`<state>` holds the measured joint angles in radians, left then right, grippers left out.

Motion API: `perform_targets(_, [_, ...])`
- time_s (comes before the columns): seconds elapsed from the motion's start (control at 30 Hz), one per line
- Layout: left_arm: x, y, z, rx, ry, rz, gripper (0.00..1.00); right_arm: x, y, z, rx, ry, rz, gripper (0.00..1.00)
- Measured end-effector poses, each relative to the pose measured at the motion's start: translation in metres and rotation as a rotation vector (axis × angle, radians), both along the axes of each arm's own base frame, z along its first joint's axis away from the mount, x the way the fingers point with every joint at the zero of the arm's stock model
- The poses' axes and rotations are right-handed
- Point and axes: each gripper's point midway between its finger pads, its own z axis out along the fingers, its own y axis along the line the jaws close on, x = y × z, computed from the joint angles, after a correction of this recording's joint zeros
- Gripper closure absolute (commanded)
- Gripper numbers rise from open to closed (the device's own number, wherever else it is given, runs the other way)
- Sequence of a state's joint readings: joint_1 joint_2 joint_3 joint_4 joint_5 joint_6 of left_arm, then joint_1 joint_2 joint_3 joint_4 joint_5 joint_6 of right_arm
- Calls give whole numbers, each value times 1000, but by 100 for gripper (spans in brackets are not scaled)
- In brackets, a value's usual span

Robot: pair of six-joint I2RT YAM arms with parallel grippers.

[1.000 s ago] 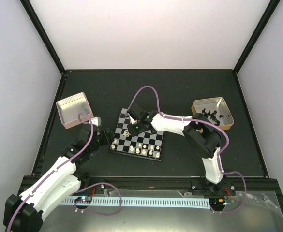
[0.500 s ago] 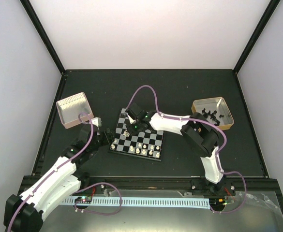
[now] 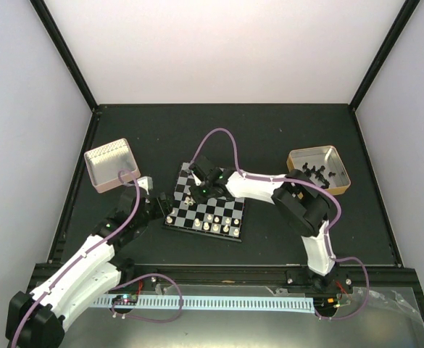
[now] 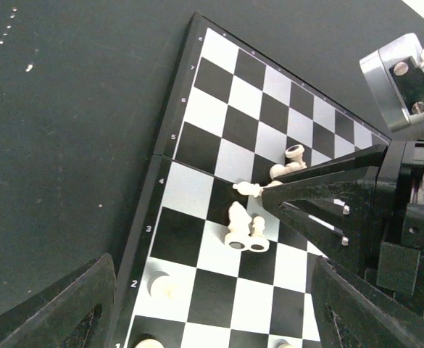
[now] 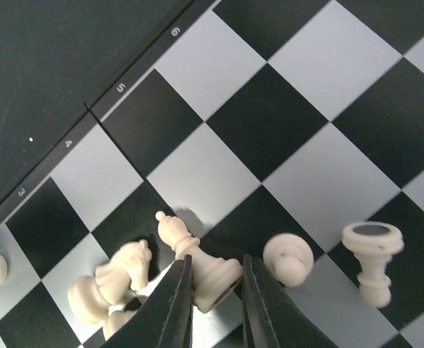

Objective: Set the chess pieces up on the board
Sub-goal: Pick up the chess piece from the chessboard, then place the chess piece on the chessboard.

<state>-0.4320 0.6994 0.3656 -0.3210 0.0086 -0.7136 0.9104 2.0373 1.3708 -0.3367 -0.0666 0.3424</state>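
One cream-white chess piece [image 5: 197,259], aslant, base between the right fingers [image 5: 174,308].

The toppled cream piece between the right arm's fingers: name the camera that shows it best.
The right wrist view. There the toppled piece is large and sharp, its head pointing up-left and its base between the right gripper's fingers. The left wrist view shows it small, beside the finger tips. In the top view it is too small to pick out.

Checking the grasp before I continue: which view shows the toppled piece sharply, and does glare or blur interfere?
Right wrist: sharp, no glare, toppled white chess piece clear at the right gripper. Left wrist: board crisp, left gripper dark and soft-edged. Top external: pieces too small to judge.
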Motion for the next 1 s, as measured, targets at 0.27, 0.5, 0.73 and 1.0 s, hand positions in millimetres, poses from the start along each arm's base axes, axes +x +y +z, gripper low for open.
perform_targets(0.27, [2,-13,4,-98,-18,-24,22,-6,-15,8,29,-40,-26,84])
perform_targets(0.5, [8,-31,7,-276,-23,-18,19,-9,-12,42,154,-104,-15,84])
perform_targets(0.73, [17,-43,3,-421,-6,-19,28,-27,-4,66,289,-96,48,84])
perform_targets(1.0, [21,-59,22,-541,-45,-89,52,-48,4,90,419,-41,116,84])
